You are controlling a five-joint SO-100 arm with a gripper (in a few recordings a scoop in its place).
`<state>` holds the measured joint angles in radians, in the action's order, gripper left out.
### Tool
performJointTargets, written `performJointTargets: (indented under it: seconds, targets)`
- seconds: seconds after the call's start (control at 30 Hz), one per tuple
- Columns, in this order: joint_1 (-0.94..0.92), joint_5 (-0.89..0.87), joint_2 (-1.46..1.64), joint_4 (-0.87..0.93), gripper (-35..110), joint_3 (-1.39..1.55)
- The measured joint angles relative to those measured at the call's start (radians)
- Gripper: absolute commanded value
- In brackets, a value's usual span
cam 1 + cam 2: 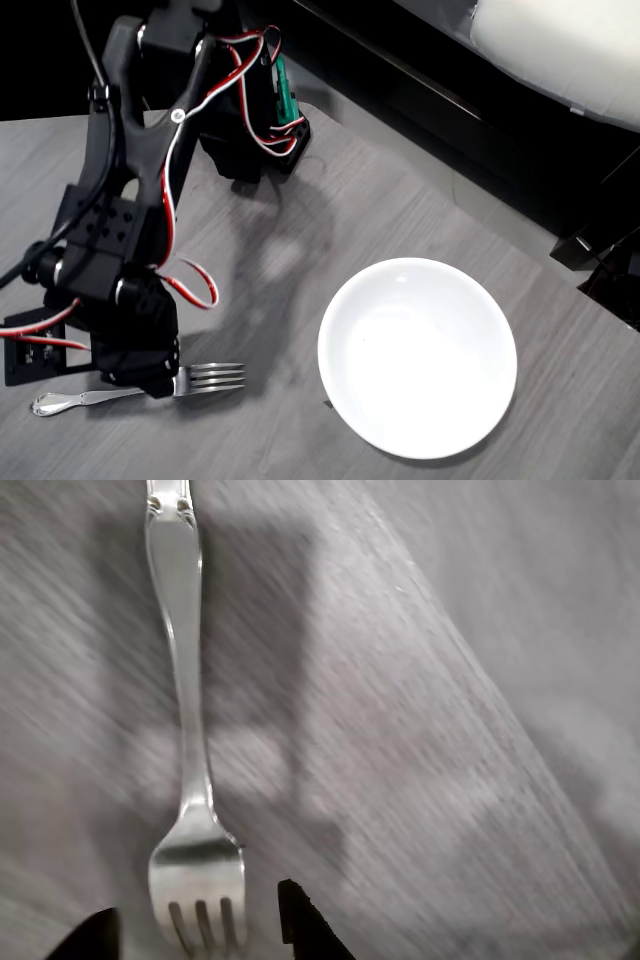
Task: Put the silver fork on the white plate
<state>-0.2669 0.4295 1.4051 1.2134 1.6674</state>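
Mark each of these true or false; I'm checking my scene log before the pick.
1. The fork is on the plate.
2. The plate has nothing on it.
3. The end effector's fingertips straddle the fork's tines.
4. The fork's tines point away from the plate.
1. False: the silver fork lies on the grey table, left of the white plate in the overhead view.
2. True.
3. True: the end effector has one dark fingertip on each side of the tines, jaws apart, in the wrist view.
4. False: they point toward the plate.
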Motion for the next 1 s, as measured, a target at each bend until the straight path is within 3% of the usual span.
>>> performJointTargets:
  seconds: [0.63,1.0]
  targets:
    - [0.048,0.009,-0.115,-0.064,23,-0.012]
    - [0.048,0.009,-0.141,-0.074,4,-0.015]
